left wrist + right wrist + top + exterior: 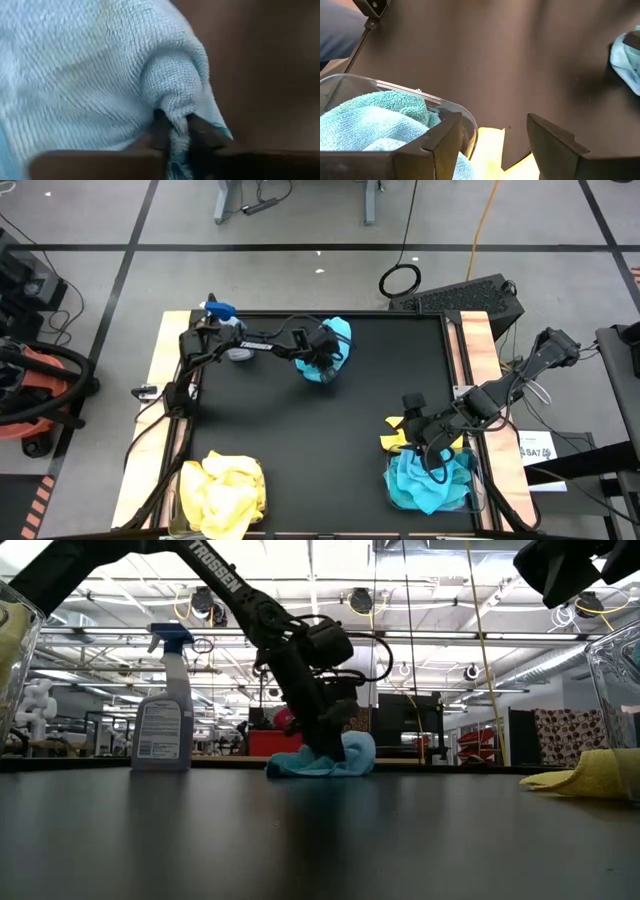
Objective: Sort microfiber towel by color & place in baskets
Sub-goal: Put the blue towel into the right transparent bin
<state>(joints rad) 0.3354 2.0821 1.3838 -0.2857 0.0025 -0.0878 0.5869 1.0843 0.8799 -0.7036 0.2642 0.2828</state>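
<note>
Near edge: the yellow bin [190, 510] at the left corner holds yellow cloths [232, 488]; the blue bin [478, 480] at the right corner holds blue cloths [428, 480]. The right gripper [412, 423] hangs just beside that bin with its jaws parted and empty, over a loose yellow cloth [395, 435] on the mat [300, 430].

Far side: the left gripper [322, 366] is clenched on a fold of the blue cloth [335, 345], which lies on the mat near the spray bottle [222, 315].

Judgement: the pinch looks narrow. Lift straight up until the cloth hangs free, then carry it across to the blue bin, keeping clear of the right arm.
</note>
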